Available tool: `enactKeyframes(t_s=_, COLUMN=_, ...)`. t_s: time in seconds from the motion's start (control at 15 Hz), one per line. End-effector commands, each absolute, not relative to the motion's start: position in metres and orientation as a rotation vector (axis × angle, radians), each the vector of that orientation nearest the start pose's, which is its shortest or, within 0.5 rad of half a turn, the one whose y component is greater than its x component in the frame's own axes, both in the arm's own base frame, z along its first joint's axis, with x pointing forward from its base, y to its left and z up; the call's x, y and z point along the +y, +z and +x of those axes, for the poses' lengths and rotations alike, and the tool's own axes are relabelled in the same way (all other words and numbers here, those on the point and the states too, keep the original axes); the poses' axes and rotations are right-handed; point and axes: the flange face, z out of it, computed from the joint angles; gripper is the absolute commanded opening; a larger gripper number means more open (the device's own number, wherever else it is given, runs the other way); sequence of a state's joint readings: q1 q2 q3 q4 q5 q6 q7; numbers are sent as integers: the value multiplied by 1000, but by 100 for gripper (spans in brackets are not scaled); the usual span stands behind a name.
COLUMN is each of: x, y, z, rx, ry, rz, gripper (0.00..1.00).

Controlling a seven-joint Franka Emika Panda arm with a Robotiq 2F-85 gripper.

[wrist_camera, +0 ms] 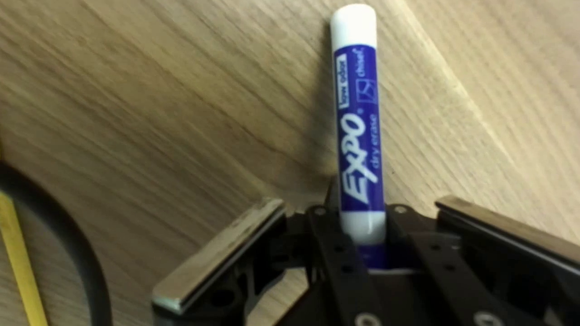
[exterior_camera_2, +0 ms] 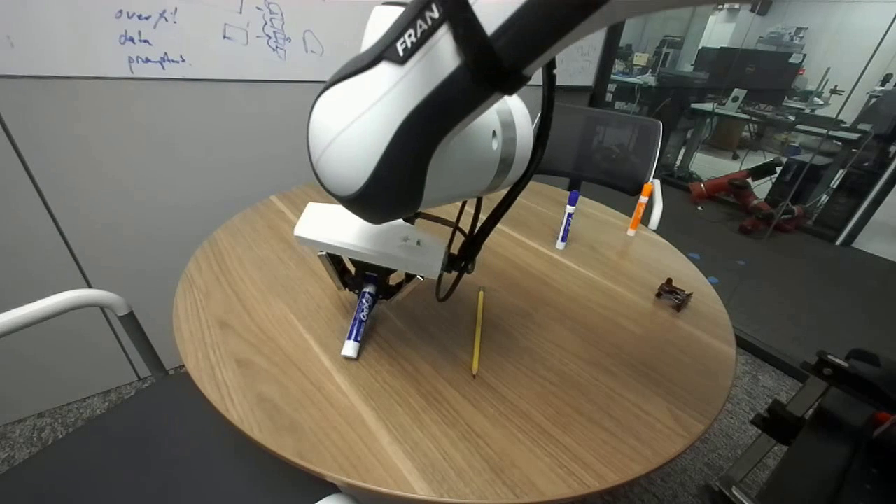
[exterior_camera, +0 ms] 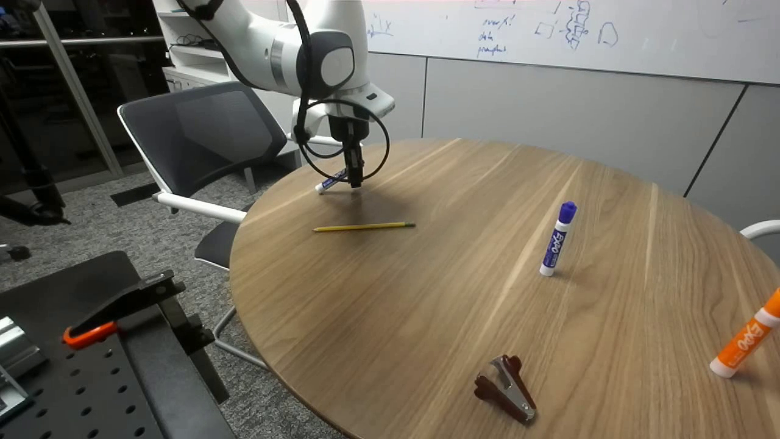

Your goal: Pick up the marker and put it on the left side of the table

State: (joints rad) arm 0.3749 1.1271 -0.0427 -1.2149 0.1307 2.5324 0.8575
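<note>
The marker (wrist_camera: 360, 131), with a white barrel, blue label and blue cap, is in the jaws of my gripper (wrist_camera: 362, 222). It also shows in both exterior views (exterior_camera: 331, 182) (exterior_camera_2: 359, 318). The gripper (exterior_camera: 355, 182) (exterior_camera_2: 371, 285) is shut on its cap end, and the fingers partly hide the cap. The marker is tilted, cap end raised. Its white end points down, close to the table top; I cannot tell if it touches. The round wood-grain table (exterior_camera: 426, 305) (exterior_camera_2: 560, 420) lies below.
A yellow pencil (exterior_camera: 364, 227) (exterior_camera_2: 478, 332) lies near the gripper. A second blue marker (exterior_camera: 556, 244) (exterior_camera_2: 567, 220) and an orange marker (exterior_camera: 746, 335) (exterior_camera_2: 639, 210) stand upright farther off. A staple remover (exterior_camera: 507, 390) (exterior_camera_2: 674, 294) lies near the edge. A chair (exterior_camera: 201, 134) stands beside the table.
</note>
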Motion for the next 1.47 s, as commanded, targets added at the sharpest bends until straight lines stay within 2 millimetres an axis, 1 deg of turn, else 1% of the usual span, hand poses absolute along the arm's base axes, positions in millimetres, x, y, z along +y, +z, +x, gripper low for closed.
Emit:
enactKeyframes(t_s=0.0, x=269, y=103, z=730, rx=903, ry=-239, rz=-2872, gripper=2)
enactKeyframes(t_s=0.07, x=271, y=106, z=732, rx=904, ry=-245, rz=-2876, gripper=2)
enactKeyframes(t_s=0.13, x=272, y=108, z=734, rx=904, ry=-251, rz=-2877, gripper=33)
enactKeyframes(t_s=0.2, x=272, y=111, z=736, rx=908, ry=-253, rz=-2882, gripper=34)
enactKeyframes(t_s=0.27, x=272, y=115, z=738, rx=908, ry=-257, rz=-2885, gripper=40)
enactKeyframes(t_s=0.6, x=268, y=127, z=746, rx=925, ry=-277, rz=-2901, gripper=77)
enactKeyframes(t_s=0.73, x=267, y=132, z=748, rx=930, ry=-280, rz=-2903, gripper=90)
enactKeyframes(t_s=0.8, x=268, y=136, z=749, rx=925, ry=-279, rz=-2902, gripper=98)
enactKeyframes(t_s=0.93, x=267, y=147, z=748, rx=907, ry=-255, rz=-2898, gripper=100)
enactKeyframes(t_s=1.07, x=260, y=169, z=734, rx=769, ry=-58, rz=-2927, gripper=100)
enactKeyframes(t_s=1.13, x=255, y=176, z=729, rx=717, ry=-19, rz=-2936, gripper=100)
enactKeyframes(t_s=1.2, x=264, y=148, z=740, rx=814, ry=-140, rz=-2930, gripper=100)
enactKeyframes(t_s=1.33, x=259, y=166, z=738, rx=760, ry=-82, rz=-2939, gripper=100)
enactKeyframes(t_s=1.4, x=256, y=171, z=738, rx=750, ry=-73, rz=-2939, gripper=100)
